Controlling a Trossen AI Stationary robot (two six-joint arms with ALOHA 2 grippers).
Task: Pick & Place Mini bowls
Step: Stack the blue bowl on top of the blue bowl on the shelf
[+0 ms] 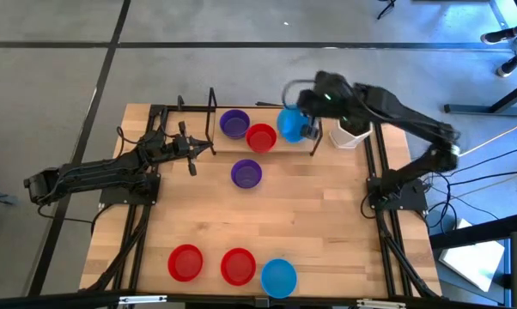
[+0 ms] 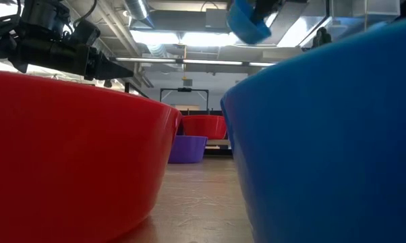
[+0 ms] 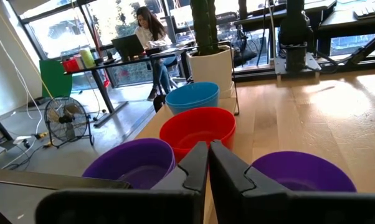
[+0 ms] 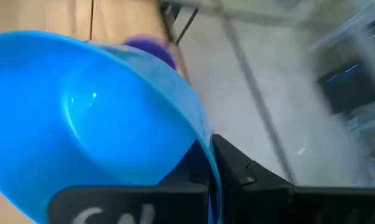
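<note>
**A:** What is my right tool (image 1: 306, 127) doing now?

**B:** I see it pinching the rim of a small round light blue plastic bowl (image 1: 289, 123). The two fingers are closed on the rim, one inside and one outside. The bowl is tilted and up in the air, off the wooden desk (image 1: 310, 223).

**A:** What is near that tool?

**B:** Just beside its bowl sits a small round red plastic bowl (image 1: 260, 137). Past that one is a small round purple plastic bowl (image 1: 234, 123). On the tool's other side stands a white pot with a green cactus (image 3: 207, 59).

**A:** And my left tool (image 1: 194, 153)?

**B:** It hangs over the desk with its fingers almost touching. It holds nothing. A second purple bowl (image 1: 246, 173) sits on the desk just in front of it.

**A:** Any more bowls?

**B:** Yes, three in a row at the near edge, well apart from both tools: a red bowl (image 1: 185, 262), another red bowl (image 1: 238, 265) and a light blue bowl (image 1: 278, 277).
</note>
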